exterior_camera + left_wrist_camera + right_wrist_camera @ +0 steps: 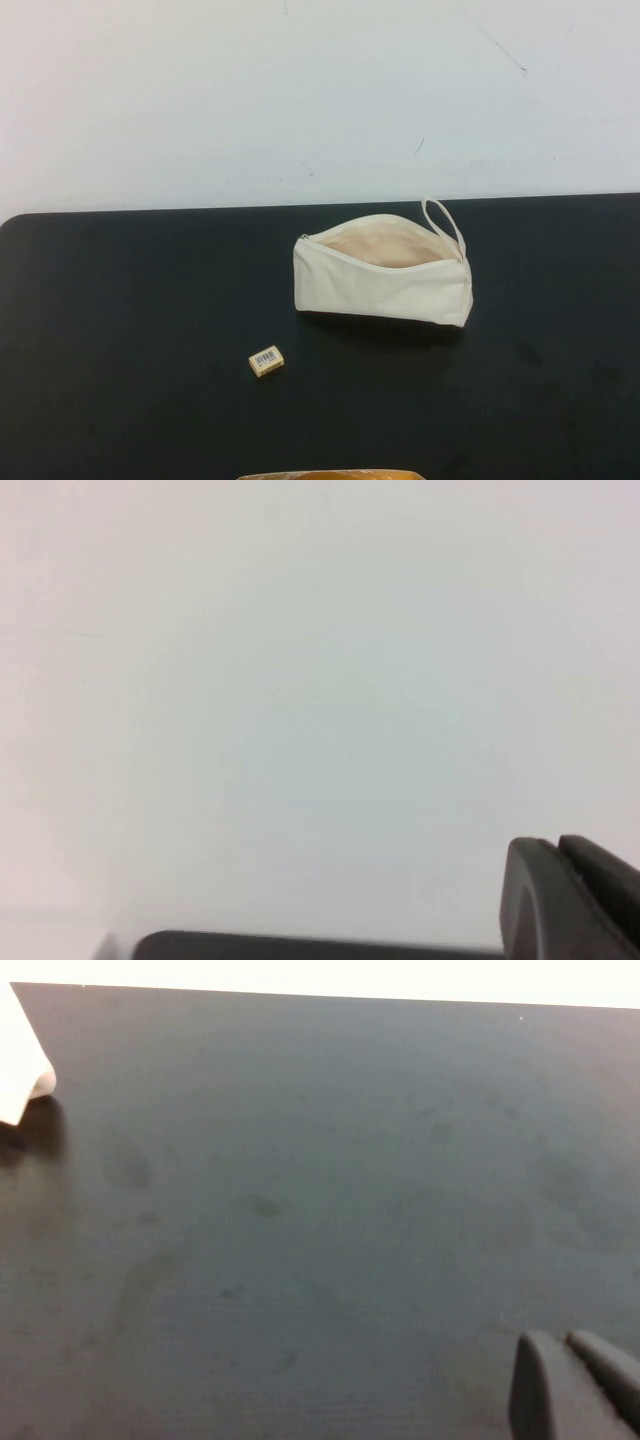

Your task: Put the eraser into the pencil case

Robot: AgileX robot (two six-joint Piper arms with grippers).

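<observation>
The eraser [266, 360], a tiny tan block with a barcode label, lies on the black table [120, 300] left of centre towards the front. The pencil case [382, 272], a cream pouch, lies behind and to the right of it, unzipped, with its beige lining [385, 248] showing and its loop strap [443, 220] at its right end. Neither gripper shows in the high view. My left gripper [556, 842] is shut and empty, facing the white wall. My right gripper [562, 1338] is shut and empty above bare table, far from a corner of the pencil case [20, 1075].
A white wall [300, 90] rises behind the table's far edge. An orange-brown object [330, 474] peeks in at the front edge of the high view. The black table edge [300, 945] shows in the left wrist view.
</observation>
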